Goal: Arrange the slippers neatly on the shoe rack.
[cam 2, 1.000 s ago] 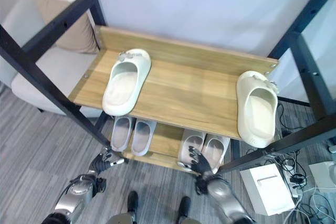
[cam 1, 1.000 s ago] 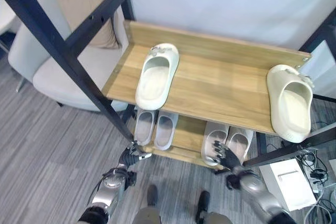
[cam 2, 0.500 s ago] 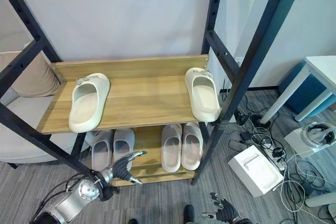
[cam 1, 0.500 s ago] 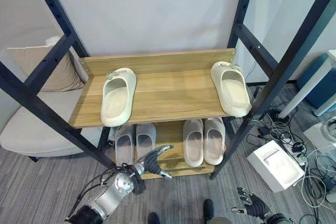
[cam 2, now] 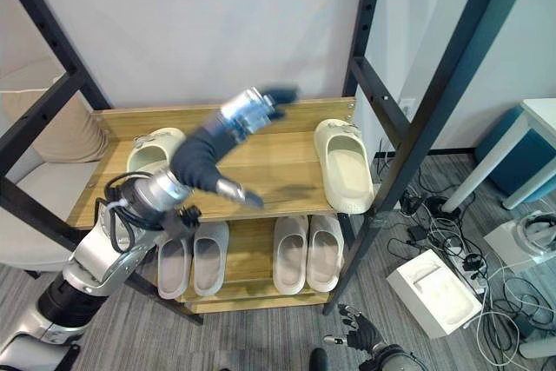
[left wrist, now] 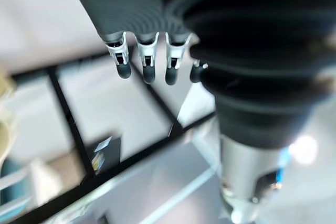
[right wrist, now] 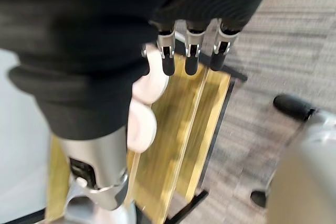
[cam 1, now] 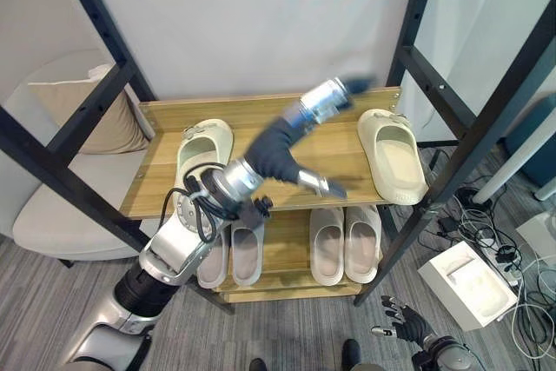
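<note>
Grey wood-grain floor (cam 1: 52,301) runs under a black-framed shoe rack (cam 1: 439,84) that stands against a pale wall, with a cream armchair (cam 1: 52,206) and its tan cushion (cam 1: 82,106) off the rack's left end. On the floor past the rack's right end lie a white box (cam 1: 465,280) and a tangle of cables (cam 1: 473,215).

On the rack's upper wooden shelf (cam 1: 261,123) sit two cream, thick-soled, closed-toe slippers, well apart. One slipper (cam 1: 201,149) lies near the shelf's left end, heel toward the front edge, partly hidden behind the left arm. The other slipper (cam 1: 395,155) lies at the right end, toe toward the back edge and heel reaching the front edge. Both show small fittings on the toe cap.

On the lower shelf (cam 1: 282,271) two pairs of pale, open-backed slippers stand side by side: a left pair (cam 1: 246,254) and a right pair (cam 1: 345,243), toes toward the back.

The left hand (cam 1: 300,158) is raised over the middle of the upper shelf, blurred, its fingers (left wrist: 147,61) straight and spread, holding nothing; it touches neither slipper. The right hand (cam 1: 401,323) hangs low near the floor, in front of the rack's right post, its fingers (right wrist: 190,56) loosely extended and empty.
</note>
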Controlling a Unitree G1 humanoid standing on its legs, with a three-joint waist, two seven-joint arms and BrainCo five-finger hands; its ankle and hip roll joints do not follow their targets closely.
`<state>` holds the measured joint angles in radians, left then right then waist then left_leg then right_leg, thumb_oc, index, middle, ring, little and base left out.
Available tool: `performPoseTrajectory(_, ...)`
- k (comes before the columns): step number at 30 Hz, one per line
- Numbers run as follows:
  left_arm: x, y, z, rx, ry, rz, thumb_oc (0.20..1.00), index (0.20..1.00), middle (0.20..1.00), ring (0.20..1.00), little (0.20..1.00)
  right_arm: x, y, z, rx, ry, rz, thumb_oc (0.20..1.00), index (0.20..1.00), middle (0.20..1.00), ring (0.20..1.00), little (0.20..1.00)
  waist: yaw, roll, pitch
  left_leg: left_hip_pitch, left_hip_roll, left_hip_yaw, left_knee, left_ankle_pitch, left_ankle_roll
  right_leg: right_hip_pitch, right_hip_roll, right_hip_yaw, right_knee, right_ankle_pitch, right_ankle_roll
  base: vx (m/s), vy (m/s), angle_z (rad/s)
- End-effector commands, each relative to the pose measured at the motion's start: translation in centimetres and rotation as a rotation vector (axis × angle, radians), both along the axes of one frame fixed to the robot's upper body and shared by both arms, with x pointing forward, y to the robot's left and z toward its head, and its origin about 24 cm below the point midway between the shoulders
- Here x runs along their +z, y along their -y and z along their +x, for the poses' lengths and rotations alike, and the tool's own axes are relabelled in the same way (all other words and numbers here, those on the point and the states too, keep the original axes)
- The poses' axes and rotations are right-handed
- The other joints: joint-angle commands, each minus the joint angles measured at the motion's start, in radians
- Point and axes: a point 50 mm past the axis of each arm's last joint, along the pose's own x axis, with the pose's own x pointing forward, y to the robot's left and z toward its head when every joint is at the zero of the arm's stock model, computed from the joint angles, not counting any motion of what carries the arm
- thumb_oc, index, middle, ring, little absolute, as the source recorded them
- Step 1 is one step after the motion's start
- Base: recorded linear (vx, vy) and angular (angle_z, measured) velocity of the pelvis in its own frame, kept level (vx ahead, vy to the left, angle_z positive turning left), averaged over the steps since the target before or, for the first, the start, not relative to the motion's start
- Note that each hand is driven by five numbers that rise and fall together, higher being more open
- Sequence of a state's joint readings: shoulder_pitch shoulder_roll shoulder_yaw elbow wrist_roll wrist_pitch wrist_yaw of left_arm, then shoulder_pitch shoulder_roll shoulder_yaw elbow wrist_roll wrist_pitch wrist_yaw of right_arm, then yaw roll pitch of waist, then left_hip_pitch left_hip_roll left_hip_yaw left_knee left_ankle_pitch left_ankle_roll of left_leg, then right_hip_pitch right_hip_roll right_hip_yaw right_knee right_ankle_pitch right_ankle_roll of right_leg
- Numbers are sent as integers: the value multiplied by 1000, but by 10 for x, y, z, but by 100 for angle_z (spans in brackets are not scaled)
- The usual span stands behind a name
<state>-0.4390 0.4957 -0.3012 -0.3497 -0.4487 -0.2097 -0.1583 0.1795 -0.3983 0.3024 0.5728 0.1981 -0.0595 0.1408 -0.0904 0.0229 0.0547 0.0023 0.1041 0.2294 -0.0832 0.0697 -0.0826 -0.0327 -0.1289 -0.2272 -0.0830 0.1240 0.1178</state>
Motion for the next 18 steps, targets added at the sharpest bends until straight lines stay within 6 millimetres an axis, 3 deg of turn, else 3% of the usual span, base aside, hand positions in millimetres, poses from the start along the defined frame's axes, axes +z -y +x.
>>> performPoseTrajectory(1, 16, -23, 15, 257, 118, -58, 1000, 1000, 1000, 1000, 1000, 10, -13, 11, 12, 84, 69, 1000, 1000, 1000, 1000, 1000, 3, -43, -12, 17, -1, -11, -4, -6, -45, 65, -49, -5, -4, -21, 93, 42, -12, 2)
performPoseTrajectory(2, 21, -34, 19, 465, 241, 14, 1000, 1000, 1000, 1000, 1000, 9, -15, 10, -2, 82, 88, 1000, 1000, 1000, 1000, 1000, 6, -46, -11, 20, -1, -11, -4, -9, -46, 70, -48, -8, -4, -25, 92, 31, -11, 7)
performPoseTrajectory(3, 21, -33, 19, 468, 243, 15, 1000, 1000, 1000, 1000, 1000, 9, -15, 10, -2, 82, 88, 1000, 1000, 1000, 1000, 1000, 5, -46, -12, 19, -1, -11, -4, -8, -46, 69, -48, -8, -4, -25, 92, 38, -8, 8)
performPoseTrajectory(4, 19, -44, 27, 661, 305, 60, 1000, 1000, 1000, 1000, 1000, 8, -17, 10, -10, 86, 96, 1000, 1000, 1000, 1000, 1000, 5, -47, -14, 18, 0, -10, -4, -9, -47, 69, -47, -10, -4, -27, 92, 29, -3, 8)
performPoseTrajectory(8, 8, -69, 50, 941, 389, 311, 1000, 1000, 1000, 1000, 1000, 11, -14, 10, -45, 107, 104, 1000, 1000, 1000, 1000, 1000, 0, -46, -15, 17, 0, -3, -4, -13, -46, 65, -47, -6, -4, -29, 97, 45, 3, 2)
performPoseTrajectory(9, -3, -77, 59, 1001, 339, 341, 1000, 1000, 1000, 1000, 1000, 11, -15, 11, -45, 111, 106, 1000, 1000, 1000, 1000, 1000, -2, -49, -13, 17, 1, 1, -4, -14, -45, 61, -47, -3, -4, -27, 98, 32, 7, -5)
performPoseTrajectory(11, -12, -85, 69, 1058, 299, 381, 1000, 1000, 1000, 1000, 1000, 12, -14, 13, -50, 121, 105, 1000, 1000, 1000, 1000, 1000, -3, -50, -10, 17, 1, 3, -4, -14, -44, 58, -46, 3, -4, -26, 98, 27, 5, -6)
performPoseTrajectory(12, -26, -99, 78, 1162, 264, 468, 1000, 1000, 1000, 1000, 1000, 13, -15, 15, -52, 132, 105, 1000, 1000, 1000, 1000, 1000, -6, -53, -7, 19, 1, 7, -4, -15, -42, 54, -44, 10, -4, -26, 99, 34, -4, -11)
performPoseTrajectory(18, -49, -119, 89, 1281, 177, 581, 1000, 1000, 1000, 1000, 1000, 15, -17, 17, -49, 143, 111, 1000, 1000, 1000, 1000, 1000, -12, -56, 2, 17, 3, 16, -4, -14, -41, 45, -40, 20, -4, -26, 99, 18, -4, -7)
